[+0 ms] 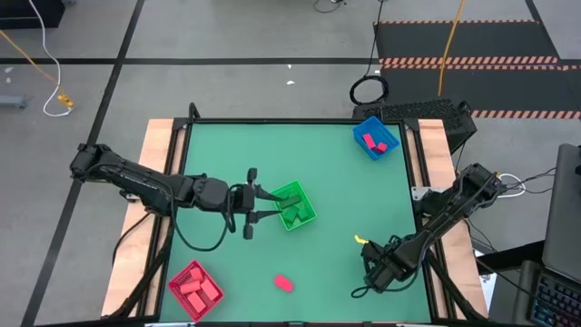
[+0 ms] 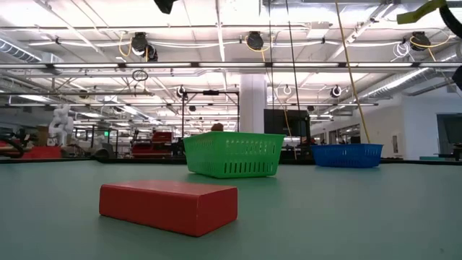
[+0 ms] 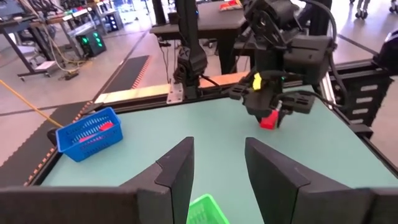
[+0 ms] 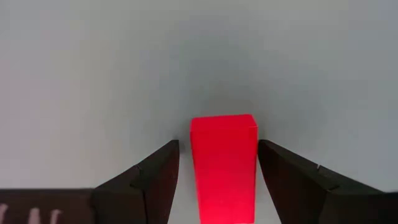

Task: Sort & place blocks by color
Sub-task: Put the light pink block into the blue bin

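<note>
My right gripper (image 1: pixel 374 275) is near the table's front right corner, pointing down, part open around a red block (image 4: pixel 222 168). The same block (image 3: pixel 268 119) shows under its fingers in the left wrist view. Another red block (image 1: pixel 284 284) lies flat on the green table top near the front edge. My left gripper (image 1: pixel 277 206) hovers open and nearly level at the left rim of the green bin (image 1: pixel 295 206), which holds dark green blocks. Nothing is between its fingers (image 3: pixel 180 168). My right gripper has the red block between its two open fingers, one on each long side (image 4: pixel 250 163). The fingers come from above and lie along the block, whose free end (image 4: pixel 222 124) reaches past the fingertips. I cannot tell whether it touches the table.
A red bin (image 1: pixel 195 289) with red blocks stands at the front left corner. A blue bin (image 1: pixel 375 139) with red blocks in it stands at the far right corner. Open green table top lies between the bins. Cables and a black case lie beyond the table's far right.
</note>
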You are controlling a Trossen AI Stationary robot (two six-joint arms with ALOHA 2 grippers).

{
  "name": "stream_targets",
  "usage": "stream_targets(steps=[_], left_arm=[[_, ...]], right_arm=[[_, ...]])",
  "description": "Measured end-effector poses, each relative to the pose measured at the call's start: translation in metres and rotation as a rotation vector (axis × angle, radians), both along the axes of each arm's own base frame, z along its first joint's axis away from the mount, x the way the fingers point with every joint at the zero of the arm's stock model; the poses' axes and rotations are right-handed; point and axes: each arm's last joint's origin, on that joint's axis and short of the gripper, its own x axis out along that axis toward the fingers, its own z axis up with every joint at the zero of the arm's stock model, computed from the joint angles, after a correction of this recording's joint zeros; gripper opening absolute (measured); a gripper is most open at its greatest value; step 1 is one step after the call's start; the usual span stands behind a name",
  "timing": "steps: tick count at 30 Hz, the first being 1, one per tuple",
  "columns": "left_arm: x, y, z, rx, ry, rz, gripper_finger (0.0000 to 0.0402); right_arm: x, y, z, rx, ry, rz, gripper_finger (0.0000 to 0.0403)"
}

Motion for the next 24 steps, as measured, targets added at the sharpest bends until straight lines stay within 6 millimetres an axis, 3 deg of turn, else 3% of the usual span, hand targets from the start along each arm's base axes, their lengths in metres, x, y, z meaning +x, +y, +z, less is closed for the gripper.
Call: stream_targets(steps=[8, 14, 24], left_arm=[[-0.0015, -0.0033, -0.0031, 0.0, 0.033, -0.01, 0.0145], [-0.0022, -0.0042, -0.0047, -0.012, 0.05, -0.01, 0.0145], [-0.0023, -0.0042, -0.005, -0.015, 0.053, -0.009, 0.0145]], right_arm=[[-0.0017, -0.002, -0.002, -0.006, 0.004, 0.045, 0.0203], [-0.0018, -0.0027, -0.0021, -0.012, 0.007, 0.045, 0.0124], [-0.0005, -0.006, 0.0051, -0.051, -0.058, 0.041, 0.0123]])
